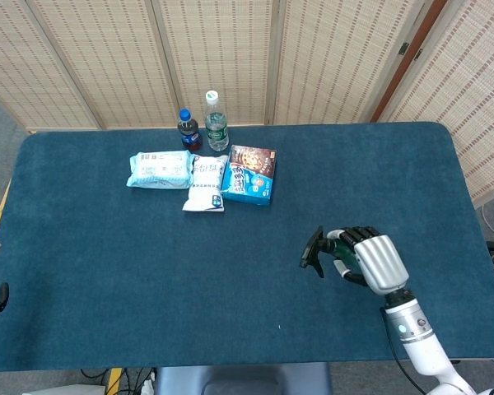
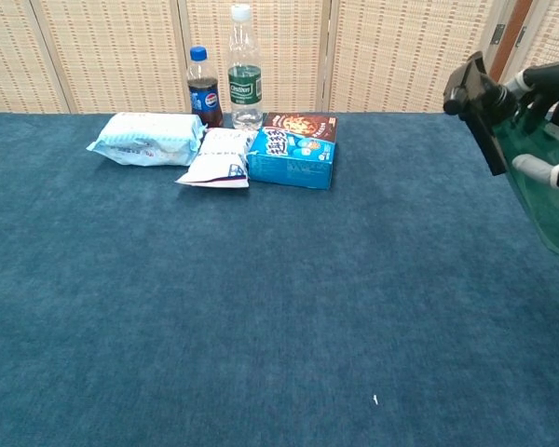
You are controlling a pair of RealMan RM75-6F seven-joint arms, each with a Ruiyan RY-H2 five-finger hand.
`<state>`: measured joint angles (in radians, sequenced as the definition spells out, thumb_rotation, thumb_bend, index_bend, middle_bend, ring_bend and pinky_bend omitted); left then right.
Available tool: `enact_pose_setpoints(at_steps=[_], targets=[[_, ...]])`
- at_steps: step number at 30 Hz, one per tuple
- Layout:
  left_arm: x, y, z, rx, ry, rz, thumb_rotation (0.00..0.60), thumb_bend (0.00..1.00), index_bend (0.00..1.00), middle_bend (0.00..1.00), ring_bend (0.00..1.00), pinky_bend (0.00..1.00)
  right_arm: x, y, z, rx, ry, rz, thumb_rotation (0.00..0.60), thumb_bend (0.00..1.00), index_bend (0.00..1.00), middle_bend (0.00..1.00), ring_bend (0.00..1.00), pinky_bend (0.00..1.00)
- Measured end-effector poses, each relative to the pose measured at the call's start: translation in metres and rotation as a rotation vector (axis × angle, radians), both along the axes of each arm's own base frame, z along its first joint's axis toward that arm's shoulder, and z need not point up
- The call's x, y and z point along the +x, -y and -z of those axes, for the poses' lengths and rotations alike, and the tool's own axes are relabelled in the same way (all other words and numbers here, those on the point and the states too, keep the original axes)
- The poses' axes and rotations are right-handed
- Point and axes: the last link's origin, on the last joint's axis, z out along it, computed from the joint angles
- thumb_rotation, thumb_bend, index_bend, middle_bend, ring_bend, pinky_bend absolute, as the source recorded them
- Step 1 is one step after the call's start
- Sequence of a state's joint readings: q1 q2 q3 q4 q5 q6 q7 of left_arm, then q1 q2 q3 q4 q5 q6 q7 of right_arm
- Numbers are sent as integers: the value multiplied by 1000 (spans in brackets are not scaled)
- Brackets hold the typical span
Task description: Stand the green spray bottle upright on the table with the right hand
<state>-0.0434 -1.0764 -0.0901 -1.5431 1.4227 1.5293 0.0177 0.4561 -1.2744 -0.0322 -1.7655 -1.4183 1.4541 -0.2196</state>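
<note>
We have the green spray bottle tilted, clear of the worktop near its right front corner, our right hand clamped round its neck. We should level its base before lowering, then let go slowly.

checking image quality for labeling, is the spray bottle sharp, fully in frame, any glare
Head view: even light, no glare, green spray bottle sharp but mostly hidden under the right hand. Chest view: bottle close, cut by the right edge, fingers slightly soft.
</note>
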Motion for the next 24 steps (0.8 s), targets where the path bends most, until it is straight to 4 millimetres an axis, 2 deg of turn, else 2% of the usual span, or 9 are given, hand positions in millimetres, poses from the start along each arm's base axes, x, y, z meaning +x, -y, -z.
enact_pose_setpoints(at_steps=[11,24], targets=[[-2,-1,7,-20,11,1,600,460,133,11,0,0,-23,2,-9,-77,242,24,600,335,378,473,409,515],[-3,1,9,-29,4,-3,600,459,133,11,0,0,-48,-1,-5,-144,576,5,600,335,378,473,415,515]])
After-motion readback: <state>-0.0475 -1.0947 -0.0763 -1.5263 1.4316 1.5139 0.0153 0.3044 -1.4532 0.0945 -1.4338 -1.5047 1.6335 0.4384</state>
